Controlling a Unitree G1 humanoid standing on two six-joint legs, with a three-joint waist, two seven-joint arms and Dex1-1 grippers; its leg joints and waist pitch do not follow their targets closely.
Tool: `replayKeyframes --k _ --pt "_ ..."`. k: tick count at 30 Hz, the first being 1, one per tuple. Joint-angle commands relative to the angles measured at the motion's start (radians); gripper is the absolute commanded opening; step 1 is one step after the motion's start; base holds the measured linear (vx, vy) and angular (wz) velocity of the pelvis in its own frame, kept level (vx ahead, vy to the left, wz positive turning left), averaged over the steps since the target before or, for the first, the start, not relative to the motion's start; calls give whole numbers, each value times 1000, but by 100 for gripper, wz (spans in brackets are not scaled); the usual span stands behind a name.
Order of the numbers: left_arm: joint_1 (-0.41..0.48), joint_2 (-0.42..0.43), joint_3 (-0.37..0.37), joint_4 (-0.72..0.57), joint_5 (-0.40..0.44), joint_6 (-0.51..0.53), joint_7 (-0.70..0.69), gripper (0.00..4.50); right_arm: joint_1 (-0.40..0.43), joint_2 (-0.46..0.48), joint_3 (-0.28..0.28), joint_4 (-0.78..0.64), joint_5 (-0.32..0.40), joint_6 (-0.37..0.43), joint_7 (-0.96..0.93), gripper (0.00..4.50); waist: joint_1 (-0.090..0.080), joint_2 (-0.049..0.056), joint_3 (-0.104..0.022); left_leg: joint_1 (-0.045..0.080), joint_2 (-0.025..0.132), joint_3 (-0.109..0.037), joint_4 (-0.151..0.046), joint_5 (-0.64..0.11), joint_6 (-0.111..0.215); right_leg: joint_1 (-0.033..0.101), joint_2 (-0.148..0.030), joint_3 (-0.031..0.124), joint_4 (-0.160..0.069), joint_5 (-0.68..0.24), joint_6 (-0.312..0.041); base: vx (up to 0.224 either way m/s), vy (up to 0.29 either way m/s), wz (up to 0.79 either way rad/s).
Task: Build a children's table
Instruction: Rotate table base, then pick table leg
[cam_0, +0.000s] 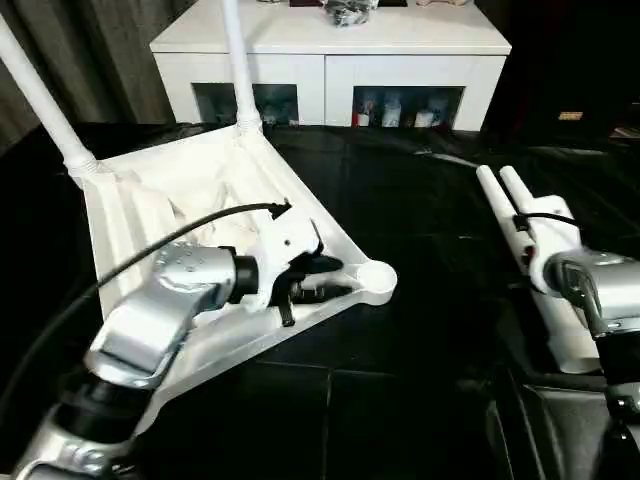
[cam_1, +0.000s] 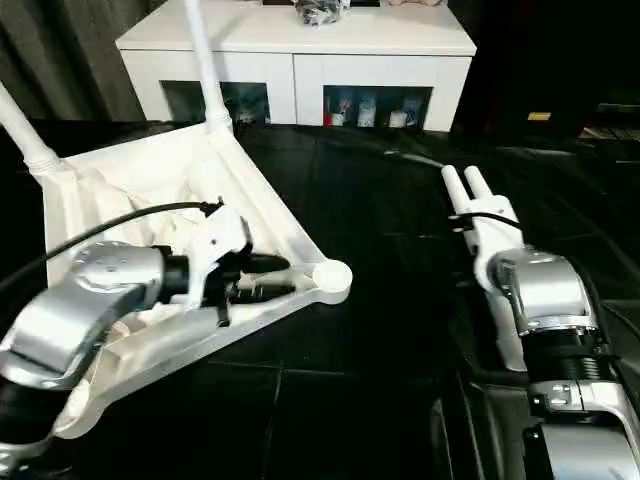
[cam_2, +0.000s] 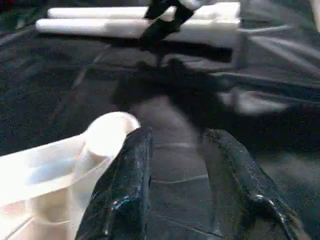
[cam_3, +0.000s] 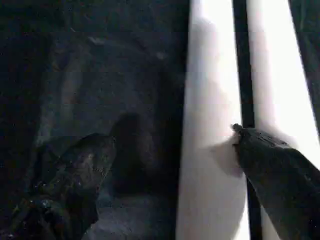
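Note:
The white tabletop (cam_0: 300, 200) lies upside down on my left, ribbed side up. Two white legs (cam_0: 236, 60) stand in its far corner sockets. Its near round socket (cam_0: 376, 279) holds nothing. My left gripper (cam_2: 180, 135) is open just beside that socket (cam_2: 107, 132), with only dark floor between its fingers. Two loose white legs (cam_0: 503, 192) lie side by side on my right under my right forearm. My right gripper (cam_3: 170, 135) is open, its fingers straddling one leg (cam_3: 210, 100). One fingertip (cam_3: 260, 145) rests at the gap to the second leg (cam_3: 280, 75).
A white cabinet (cam_0: 330, 45) with glass doors stands at the back behind the tabletop. Black matting (cam_0: 420, 380) covers the floor between the tabletop and the loose legs. A black cable (cam_0: 190, 232) runs along my left arm.

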Motion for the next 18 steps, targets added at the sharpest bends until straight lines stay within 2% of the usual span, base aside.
replayKeyframes --k 1,2,4,5,6,11,12,15,18 --pt "0 15 1 -19 -13 12 -16 186 5 16 -8 25 16 22 -4 450 -2 -7 -64 12 38 -20 -63 -137 -3 53 -53 38 -72 -107 -258 0 0 0" --pt "6 29 -4 -23 -16 10 -19 186 7 16 -13 45 12 11 -14 450 -6 -11 -63 10 39 -20 -64 -142 -3 53 -53 37 -74 -120 -255 0 0 0" --pt "6 31 -3 -24 -20 11 -16 186 5 17 -24 57 11 4 -24 450 -10 -10 -63 10 39 -21 -64 -142 -4 53 -53 37 -74 -125 -251 0 0 0" --pt "7 33 -1 -26 -24 13 -14 186 3 17 -29 64 12 1 -29 450 -11 -3 -63 12 38 -21 -64 -143 -7 53 -54 37 -74 -132 -249 0 0 0" --pt "8 36 0 -28 -25 13 -15 186 3 17 -31 68 13 1 -31 450 -13 -7 -63 12 39 -20 -64 -143 -6 52 -53 38 -75 -130 -248 0 0 0" --pt "2 51 2 -30 -28 7 -12 186 9 25 -40 71 19 11 -35 450 -13 -10 -62 11 38 -20 -64 -142 -4 52 -53 38 -75 -136 -249 0 0 0" --pt "0 53 2 -30 -30 6 -9 191 7 26 -41 75 20 10 -35 421 -13 -9 -62 13 39 -19 -64 -144 -5 51 -52 38 -76 -142 -248 0 0 0" --pt "-5 57 4 -27 -33 4 -2 191 2 29 -42 86 24 5 -42 408 -13 -10 -62 11 38 -20 -65 -143 -7 52 -52 38 -75 -140 -247 0 0 0" --pt "-7 59 5 -27 -39 4 3 191 -3 34 -47 93 34 2 -46 370 -12 -11 -62 12 38 -20 -65 -145 -8 51 -53 38 -76 -148 -245 0 0 0"
